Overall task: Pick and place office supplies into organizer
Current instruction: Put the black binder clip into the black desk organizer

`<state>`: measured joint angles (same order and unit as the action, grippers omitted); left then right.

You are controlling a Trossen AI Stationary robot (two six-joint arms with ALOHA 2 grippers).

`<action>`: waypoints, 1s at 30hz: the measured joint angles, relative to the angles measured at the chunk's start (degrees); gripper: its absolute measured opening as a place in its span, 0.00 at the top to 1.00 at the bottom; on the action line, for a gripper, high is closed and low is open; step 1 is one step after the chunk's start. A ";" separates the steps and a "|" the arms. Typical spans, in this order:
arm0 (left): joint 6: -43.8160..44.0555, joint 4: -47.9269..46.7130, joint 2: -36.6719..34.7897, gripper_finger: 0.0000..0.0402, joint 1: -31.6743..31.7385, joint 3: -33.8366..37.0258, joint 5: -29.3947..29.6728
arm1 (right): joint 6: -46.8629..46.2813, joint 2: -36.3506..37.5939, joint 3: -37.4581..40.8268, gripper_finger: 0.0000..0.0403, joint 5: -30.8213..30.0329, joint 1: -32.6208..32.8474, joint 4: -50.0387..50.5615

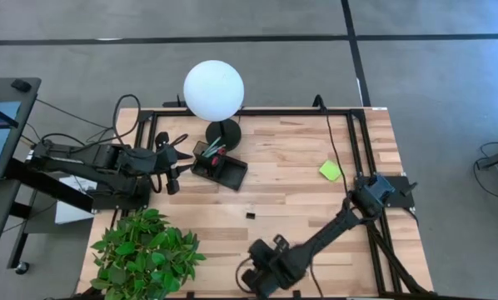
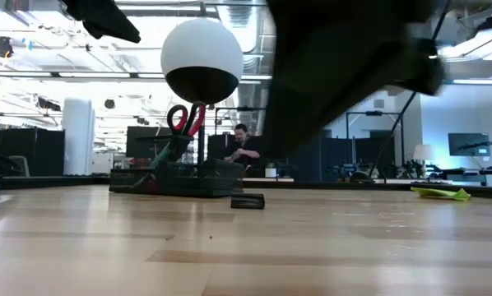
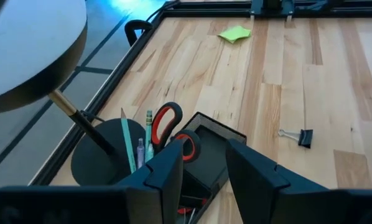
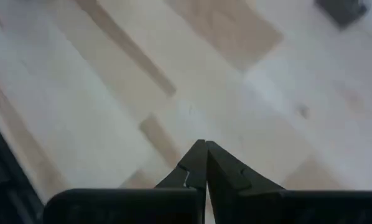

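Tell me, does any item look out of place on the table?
Yes. A black binder clip lies alone on the bare wood, and the lime-green sticky-note pad sits far right, looking crumpled. Both are outside the organizer.

Red-handled scissors (image 3: 165, 122) are seen in the black plastic organizer (image 3: 214, 149); a lime-green sticky-note pad (image 1: 330, 171) (crumpled) is shown on the pale striped wooden desk (image 1: 291, 208).

A light wooden plank table (image 1: 291, 179) edged by a black metal frame stands on a grey carpeted floor (image 1: 432, 75) crossed by dark seams. A leafy green potted plant (image 1: 145, 250) sits at one near corner. Beyond, a person (image 2: 244, 148) sits among dark monitors under bright ceiling lights (image 2: 32, 49).
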<state>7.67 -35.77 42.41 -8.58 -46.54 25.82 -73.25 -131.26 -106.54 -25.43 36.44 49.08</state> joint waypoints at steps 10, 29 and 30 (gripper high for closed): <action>-0.56 0.07 0.00 0.71 -0.02 0.00 0.02 | -5.61 -0.09 -0.01 0.95 4.56 -2.23 -4.16; -1.49 0.07 0.00 0.71 0.00 0.00 0.04 | -16.17 -0.11 -0.09 0.75 -1.30 -10.04 -0.14; -1.75 0.07 0.00 0.71 -0.01 0.00 0.04 | -16.16 -0.11 -0.09 0.75 -1.80 -10.43 -0.73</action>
<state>5.92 -35.70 42.41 -8.58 -46.54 25.87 -89.42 -131.37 -106.63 -27.23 26.01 48.35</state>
